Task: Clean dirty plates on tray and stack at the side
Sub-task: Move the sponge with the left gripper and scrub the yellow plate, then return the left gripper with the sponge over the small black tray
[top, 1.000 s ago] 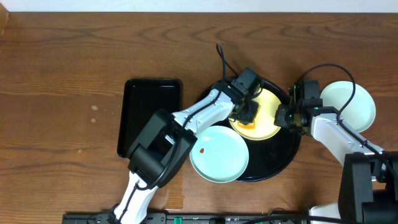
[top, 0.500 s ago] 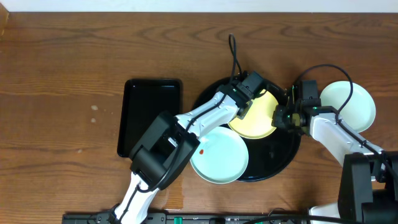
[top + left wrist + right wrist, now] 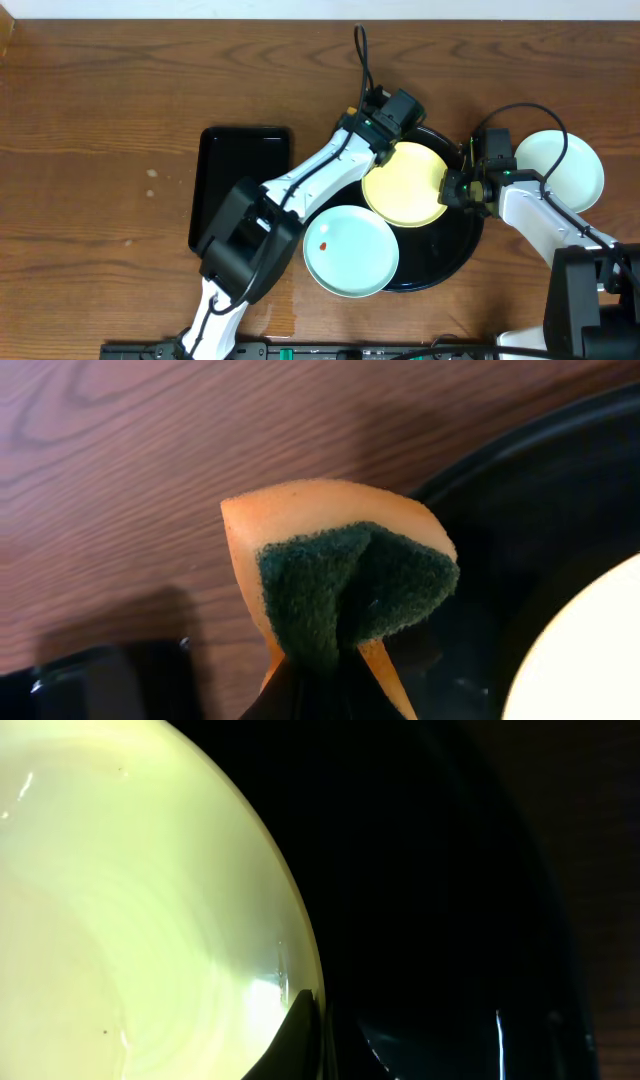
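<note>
Left gripper [image 3: 312, 695]: pinching the folded sponge [image 3: 345, 585]; fingers cut off below.
Right gripper [image 3: 305, 1025]: clamped on yellow plate [image 3: 130, 920] rim; only fingertips show.
Tray [image 3: 430, 870]: dark, beneath.

white left arm [image 3: 320, 178], white right arm [image 3: 535, 215], black joints, looping black cables [image 3: 358, 60]

A small rectangular black tray [image 3: 245, 185] is set flat on the wooden table [image 3: 100, 100], left of centre. An orange sponge [image 3: 335, 575] is seen folded, its green scouring face turned inward.
</note>
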